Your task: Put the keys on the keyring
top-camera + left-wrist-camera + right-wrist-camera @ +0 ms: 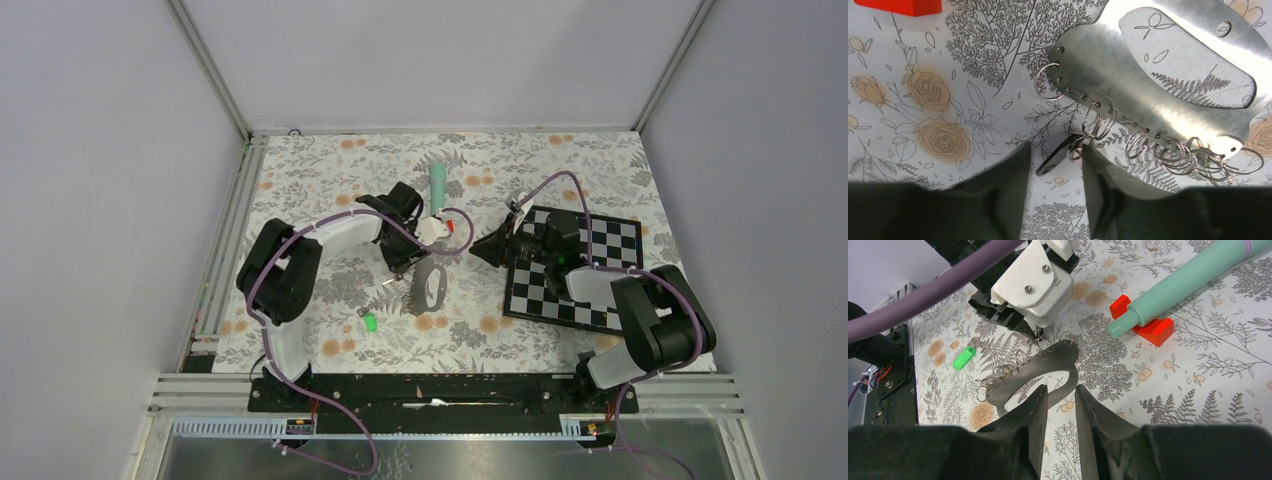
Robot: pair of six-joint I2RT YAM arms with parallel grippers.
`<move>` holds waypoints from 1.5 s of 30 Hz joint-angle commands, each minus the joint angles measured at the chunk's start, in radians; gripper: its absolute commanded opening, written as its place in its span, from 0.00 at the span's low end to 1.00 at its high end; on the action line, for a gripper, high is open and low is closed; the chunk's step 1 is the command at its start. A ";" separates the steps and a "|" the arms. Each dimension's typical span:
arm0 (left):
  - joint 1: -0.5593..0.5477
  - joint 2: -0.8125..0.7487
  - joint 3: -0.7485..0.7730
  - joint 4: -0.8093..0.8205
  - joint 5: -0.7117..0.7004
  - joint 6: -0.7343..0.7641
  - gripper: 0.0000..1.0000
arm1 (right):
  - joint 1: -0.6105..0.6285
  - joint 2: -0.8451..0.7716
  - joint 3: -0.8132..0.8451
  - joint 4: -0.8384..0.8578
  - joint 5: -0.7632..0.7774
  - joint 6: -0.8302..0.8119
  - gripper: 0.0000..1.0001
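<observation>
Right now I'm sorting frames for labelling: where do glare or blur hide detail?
Left wrist: glare whitens the keyring's top edge, and the pincer fingers are dark blurs. Right wrist: its fingers are soft, but the green key is sharp. Top external: even light, no glare, that key a speck.

Both arms bent inward: left gripper (403, 268) angled downward, fingers slightly parted; right gripper (488, 249) facing left, fingers narrowly parted.

Nothing readable shows in any view: no text, label, brand, number or sign. The worktop (300, 170) carries only a printed flower pattern, and the checkered board (625, 240) just beside the right tool (492, 248) has plain squares.
</observation>
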 commanded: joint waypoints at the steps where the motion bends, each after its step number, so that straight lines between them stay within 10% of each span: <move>1: 0.025 -0.067 0.014 0.005 -0.043 0.015 0.53 | -0.019 -0.066 0.018 -0.010 0.003 -0.043 0.35; 10: 0.124 -0.310 -0.126 0.113 0.021 -0.016 0.98 | -0.023 -0.162 0.063 -0.168 -0.005 -0.188 0.52; 23: 0.187 -0.540 -0.318 -0.055 0.224 0.151 0.93 | -0.007 -0.220 0.198 -0.536 -0.176 -0.421 0.67; 45: 0.577 -0.529 -0.291 0.100 0.391 -0.180 0.93 | 0.475 0.133 0.358 -0.731 0.173 -0.496 0.58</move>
